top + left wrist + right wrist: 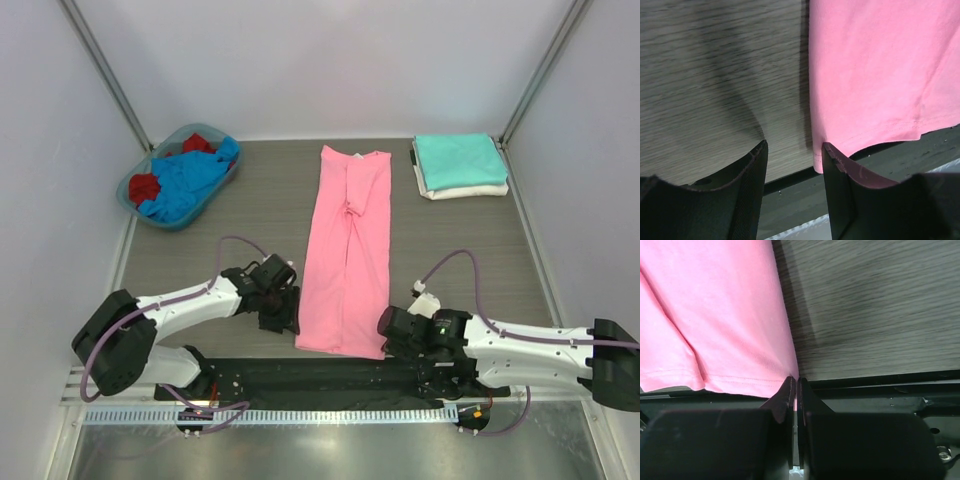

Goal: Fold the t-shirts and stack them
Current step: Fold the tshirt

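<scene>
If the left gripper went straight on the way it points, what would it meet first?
Probably the pink t-shirt at its near corner, else the bare table beside it; depth is unclear.

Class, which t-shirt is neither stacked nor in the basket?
The pink t-shirt, laid out long in the middle. The teal t-shirt sits folded on the white t-shirt; the blue t-shirt and red t-shirt lie in the basket.

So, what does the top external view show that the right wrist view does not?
Only the top external view shows the basket holding a blue t-shirt and a red t-shirt, and the teal t-shirt folded on the white t-shirt. Only the right wrist view shows the right jaws shut on a near corner of the pink t-shirt. Both show the pink t-shirt on the table.
</scene>
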